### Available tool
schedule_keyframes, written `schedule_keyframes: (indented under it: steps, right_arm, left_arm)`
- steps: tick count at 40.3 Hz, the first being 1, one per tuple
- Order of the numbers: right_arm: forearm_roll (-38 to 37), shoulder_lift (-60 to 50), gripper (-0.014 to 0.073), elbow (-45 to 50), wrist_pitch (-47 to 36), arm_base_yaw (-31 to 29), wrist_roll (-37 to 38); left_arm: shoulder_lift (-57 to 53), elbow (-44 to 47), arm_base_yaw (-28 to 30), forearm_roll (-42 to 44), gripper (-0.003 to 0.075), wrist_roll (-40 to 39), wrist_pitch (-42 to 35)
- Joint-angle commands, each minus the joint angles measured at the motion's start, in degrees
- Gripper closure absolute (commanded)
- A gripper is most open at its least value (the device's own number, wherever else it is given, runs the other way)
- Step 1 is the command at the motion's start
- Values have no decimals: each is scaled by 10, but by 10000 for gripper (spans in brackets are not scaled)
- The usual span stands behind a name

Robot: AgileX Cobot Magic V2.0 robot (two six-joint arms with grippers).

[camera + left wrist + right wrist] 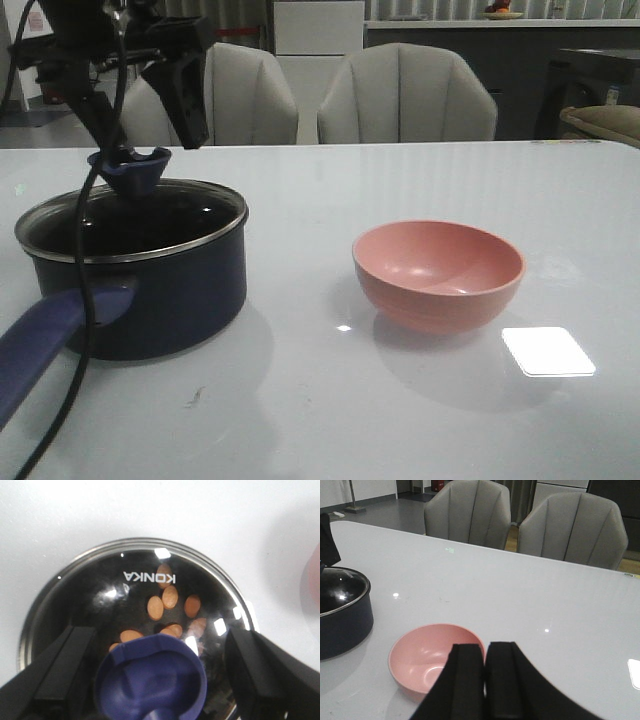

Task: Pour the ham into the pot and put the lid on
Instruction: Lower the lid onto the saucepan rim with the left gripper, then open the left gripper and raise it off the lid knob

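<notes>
Jaws stand apart around lid [150, 630] knob; ham [170, 597] half hidden beneath.

We find the pot [140, 270] on the table [330, 420] toward its left edge, its handle [45, 340] reaching toward the near left corner. The lid [140, 605] sits on the pot's rim, and the ham [170, 597] lies inside the pot, under the lid. The left gripper [140, 110] hangs directly above the lid's knob [130, 168], fingers [65, 665] either side of it and not touching. To the right of the pot, well apart and near the table's middle, stands the bowl [438, 272]. The right gripper [482, 680] is well back from the bowl, high above the table. Behind the far edge stand two chairs [405, 95] side by side.
</notes>
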Motion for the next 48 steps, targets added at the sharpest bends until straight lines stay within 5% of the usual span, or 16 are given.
schedule_keyframes:
  steps: [1, 17, 48]
  right_arm:
    - [1, 2, 434, -15, -39, 1, -3]
    - [1, 2, 434, -15, -39, 1, -3]
    - [1, 2, 434, -15, -39, 1, -3]
  left_arm:
    - [-34, -40, -5, 15, 188, -1, 20]
    - [-183, 29, -5, 44, 188, -1, -9]
    - [-700, 520, -5, 47, 188, -1, -300]
